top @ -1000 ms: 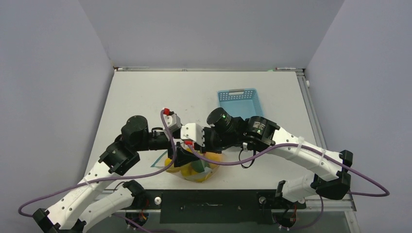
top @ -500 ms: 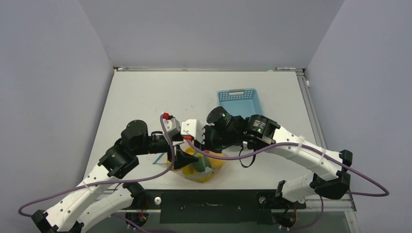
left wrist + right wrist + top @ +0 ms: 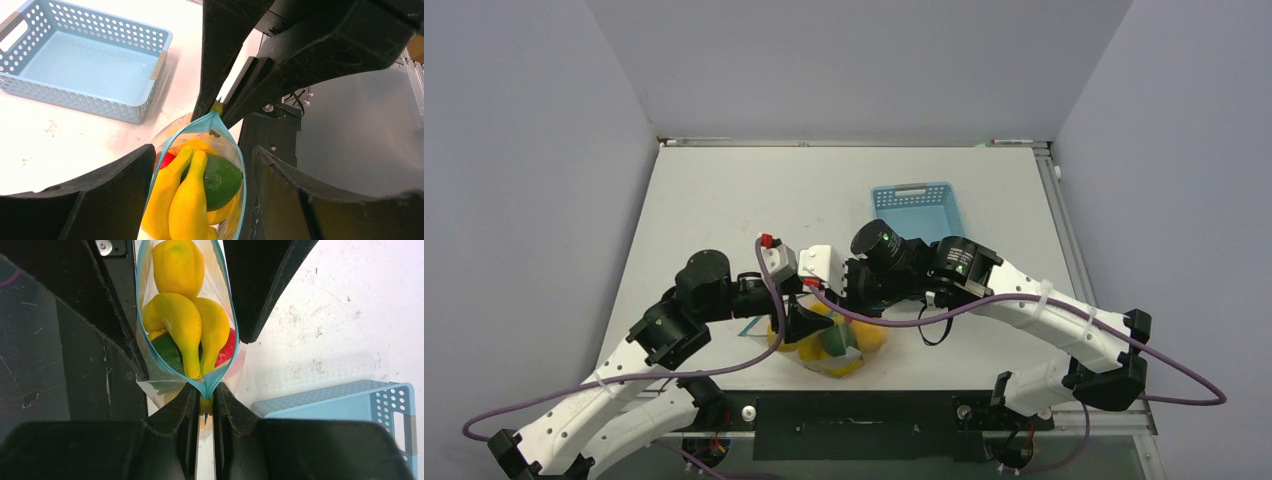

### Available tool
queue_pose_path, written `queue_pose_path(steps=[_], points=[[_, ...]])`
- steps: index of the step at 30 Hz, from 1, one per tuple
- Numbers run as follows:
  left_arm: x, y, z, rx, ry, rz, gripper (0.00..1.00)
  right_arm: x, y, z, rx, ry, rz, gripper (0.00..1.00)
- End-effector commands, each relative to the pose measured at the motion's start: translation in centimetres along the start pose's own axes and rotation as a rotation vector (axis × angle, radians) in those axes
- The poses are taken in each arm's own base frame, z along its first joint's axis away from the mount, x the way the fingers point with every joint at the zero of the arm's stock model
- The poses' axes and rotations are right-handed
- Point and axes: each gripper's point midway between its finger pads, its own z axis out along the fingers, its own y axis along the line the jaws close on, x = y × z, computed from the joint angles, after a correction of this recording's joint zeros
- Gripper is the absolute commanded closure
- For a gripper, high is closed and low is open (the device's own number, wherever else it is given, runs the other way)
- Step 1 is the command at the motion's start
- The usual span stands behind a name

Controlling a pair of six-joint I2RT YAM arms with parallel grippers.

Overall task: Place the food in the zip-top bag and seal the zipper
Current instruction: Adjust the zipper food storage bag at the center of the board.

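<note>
- Transparent, crinkly plastic of the zip-top bag [image 3: 829, 352] lies near the front edge of the white desk [image 3: 744, 200], between the two arms.
- All the food [image 3: 185, 200] that can be seen is inside the bag: two long yellow pieces [image 3: 182, 325] side by side, a yellow pepper [image 3: 177, 265] beyond them, a dark green fruit [image 3: 220, 180] against the long pieces, and a red piece [image 3: 227, 350] tucked on the other side.
- From above, something orange also shows through the bag's right side.
- At the bag's mouth, the light-blue zipper [image 3: 210, 121] is parted. Its two sides spread wide over the food and meet in a point at one end.
- At that pointed end the right tool [image 3: 205, 395] is clenched on the zipper, with both fingers pressed together around the strip.
- Facing it, the left tool [image 3: 203, 148] is released. Its jaws stand apart, one on each side of the bag's open mouth and close beside the zipper's two edges.
- Whether the left tool's fingers touch the plastic cannot be told.
- Over the bag the two tools point at each other, nearly nose to nose.
- On the desk beyond the bag, toward the right rear, stands a light-blue perforated basket [image 3: 75, 97], apart from the bag.
</note>
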Motion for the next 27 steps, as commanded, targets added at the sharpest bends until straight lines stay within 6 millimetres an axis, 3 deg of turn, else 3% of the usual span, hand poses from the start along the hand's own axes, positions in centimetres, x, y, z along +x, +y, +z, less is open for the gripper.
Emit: queue_pose_path(steps=[1, 18, 24, 27], points=[[1.8, -0.3, 0.6, 0.029, 0.059, 0.028, 0.34, -5.3, -1.0, -1.9, 0.055, -0.208, -0.013, 0.92], [2.1, -0.4, 0.9, 0.041, 0.068, 0.027, 0.39, -5.3, -0.2, -3.1, 0.049, -0.291, -0.006, 0.93], [1.9, -0.5, 0.7, 0.041, 0.061, 0.034, 0.58, -4.8, -0.4, -2.7, 0.062, -0.268, -0.007, 0.92], [1.8, -0.6, 0.6, 0.047, 0.058, 0.038, 0.78, -4.3, -0.8, -2.4, 0.085, -0.243, -0.003, 0.91]])
